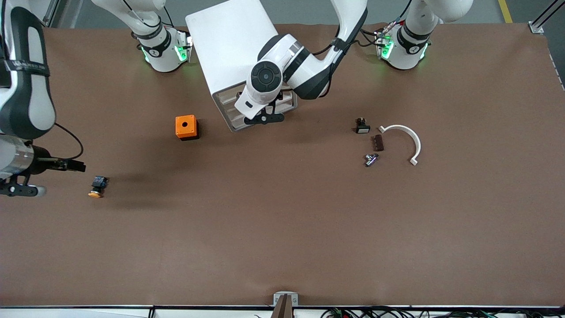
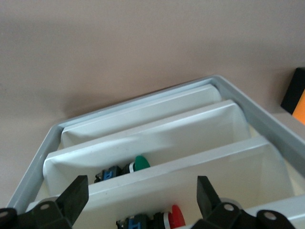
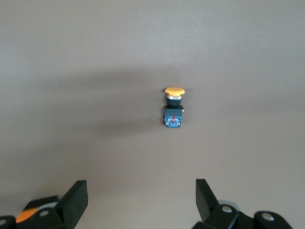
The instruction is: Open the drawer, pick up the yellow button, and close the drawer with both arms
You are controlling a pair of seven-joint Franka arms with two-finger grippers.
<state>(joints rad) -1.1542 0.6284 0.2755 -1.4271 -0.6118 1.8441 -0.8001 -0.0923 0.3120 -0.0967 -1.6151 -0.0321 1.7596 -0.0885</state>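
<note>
Button on table; cube beside cabinet

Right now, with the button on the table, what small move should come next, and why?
Probably the left gripper, open at the cabinet's front, should push the top drawer shut. The orange-capped button already lies out on the table under the open right gripper, and the drawers look pulled out.
</note>
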